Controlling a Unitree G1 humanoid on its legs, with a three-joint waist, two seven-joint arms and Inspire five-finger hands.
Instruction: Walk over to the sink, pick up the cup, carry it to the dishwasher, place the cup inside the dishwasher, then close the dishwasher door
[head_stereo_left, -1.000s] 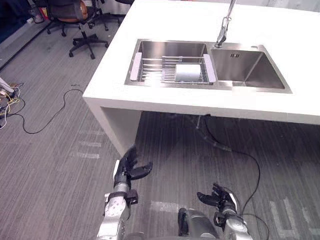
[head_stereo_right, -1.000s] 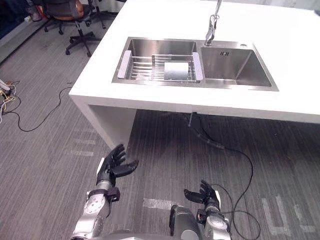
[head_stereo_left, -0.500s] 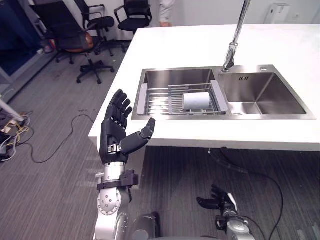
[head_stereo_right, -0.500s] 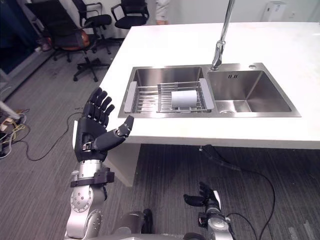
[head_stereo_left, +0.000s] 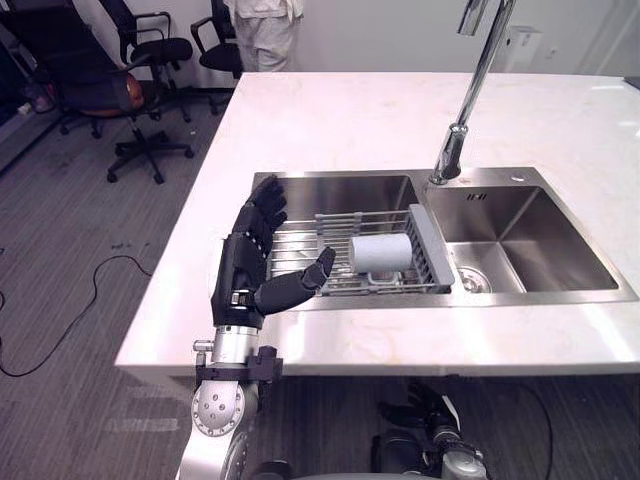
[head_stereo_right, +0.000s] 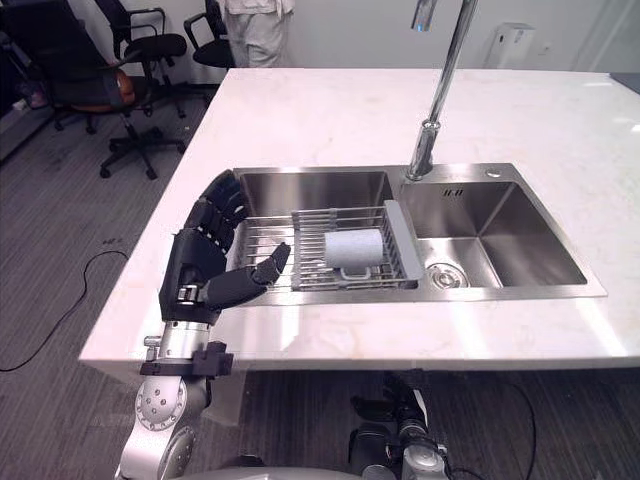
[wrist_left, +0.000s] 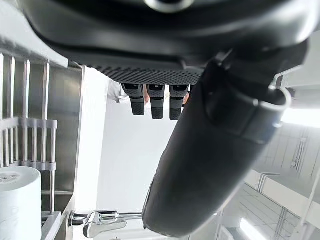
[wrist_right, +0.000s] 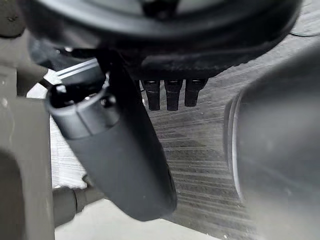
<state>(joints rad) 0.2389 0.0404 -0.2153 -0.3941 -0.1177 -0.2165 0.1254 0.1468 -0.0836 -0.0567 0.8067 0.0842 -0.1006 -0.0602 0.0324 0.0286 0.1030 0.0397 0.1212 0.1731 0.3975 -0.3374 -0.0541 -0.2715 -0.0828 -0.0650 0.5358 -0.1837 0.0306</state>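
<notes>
The left hand (head_stereo_left: 246, 276) is raised over the near left part of the counter (head_stereo_left: 330, 115), spread wide with straight fingers and the thumb pointing right toward the sink (head_stereo_left: 455, 299). It holds nothing and touches nothing. The right hand (head_stereo_left: 423, 414) hangs low under the counter's near edge, beside the robot's body. Its own wrist view shows its fingers (wrist_right: 172, 95) straight and the thumb standing out, with nothing in it.

The cup (head_stereo_left: 381, 252) lies on its side on a wire rack (head_stereo_left: 300, 250) that spans the sink's left basin, at the rack's right end. It is to the right of the left thumb (how near it is to the thumb tip I cannot tell).

From the head, the whole sink shows: two basins, with the tap (head_stereo_left: 468, 95) rising at the far side between them. Office chairs (head_stereo_left: 75, 70) and a standing person (head_stereo_left: 262, 30) are beyond the counter's far left corner. The left wrist view looks past the open fingers (wrist_left: 157, 102) at the rack's bars from close by, with the cup's pale side (wrist_left: 17, 200) and the tap's base and handle.
</notes>
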